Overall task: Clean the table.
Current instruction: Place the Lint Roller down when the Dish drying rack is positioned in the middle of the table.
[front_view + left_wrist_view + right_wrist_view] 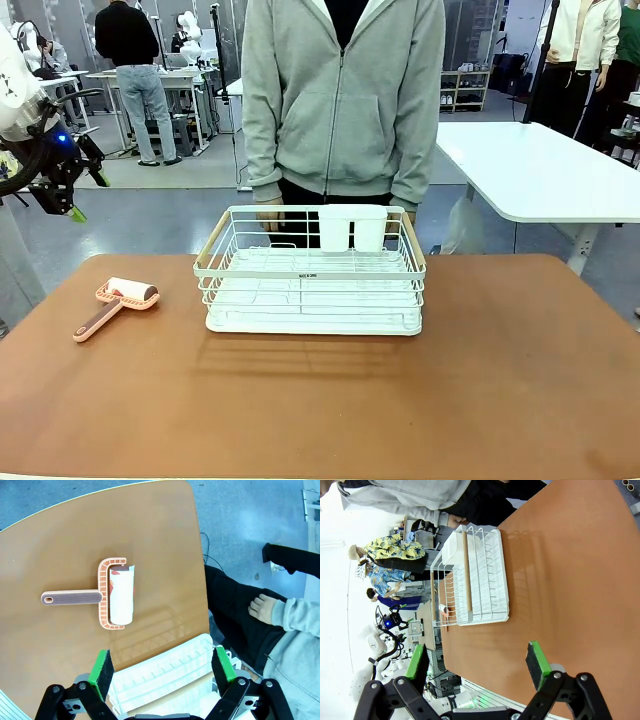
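the dish rack (165, 680) is partly hidden behind the left gripper (162, 667).

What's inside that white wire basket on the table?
The white wire rack holds a white two-compartment cup holder at its far end, and a white tray lies under it. The holder's walls hide whatever is inside it.

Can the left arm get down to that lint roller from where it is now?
Probably yes. The left gripper hangs open above the table, and the lint roller lies in the open beside the rack, with nothing over it.
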Tool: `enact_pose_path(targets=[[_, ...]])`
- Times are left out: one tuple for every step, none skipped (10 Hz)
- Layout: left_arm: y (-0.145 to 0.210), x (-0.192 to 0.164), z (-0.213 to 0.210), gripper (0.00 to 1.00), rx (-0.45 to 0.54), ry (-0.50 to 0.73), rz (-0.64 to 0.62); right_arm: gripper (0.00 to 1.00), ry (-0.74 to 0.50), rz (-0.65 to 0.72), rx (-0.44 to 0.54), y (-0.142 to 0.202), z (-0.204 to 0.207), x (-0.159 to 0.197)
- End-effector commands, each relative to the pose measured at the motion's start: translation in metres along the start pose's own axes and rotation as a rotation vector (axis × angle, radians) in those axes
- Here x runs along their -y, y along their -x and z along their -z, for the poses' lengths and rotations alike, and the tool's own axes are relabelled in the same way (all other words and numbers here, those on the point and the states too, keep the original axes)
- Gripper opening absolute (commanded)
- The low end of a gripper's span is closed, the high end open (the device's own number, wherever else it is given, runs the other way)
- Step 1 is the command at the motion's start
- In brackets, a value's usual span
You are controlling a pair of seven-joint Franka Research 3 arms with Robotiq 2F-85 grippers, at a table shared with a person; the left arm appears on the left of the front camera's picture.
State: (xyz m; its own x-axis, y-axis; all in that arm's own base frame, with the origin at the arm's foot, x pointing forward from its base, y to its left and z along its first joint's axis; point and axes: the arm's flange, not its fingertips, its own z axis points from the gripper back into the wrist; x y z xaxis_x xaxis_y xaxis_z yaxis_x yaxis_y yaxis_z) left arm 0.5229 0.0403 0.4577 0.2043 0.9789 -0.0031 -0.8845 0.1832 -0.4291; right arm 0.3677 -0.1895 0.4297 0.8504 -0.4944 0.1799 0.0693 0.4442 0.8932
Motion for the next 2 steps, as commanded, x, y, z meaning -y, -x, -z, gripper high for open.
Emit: enact_pose_path(targets=[[0.0005,0.0015,-0.0012,1.0,0.017,0.005,-0.007,1.0,-0.017,-0.001,0.002,-0.0004,-0.0005,-0.0023],[0.0005,0.0015,-0.0012,1.0,0.017,0.005,-0.007,1.0,-0.017,-0.001,0.002,-0.0004,-0.0005,-0.0023]])
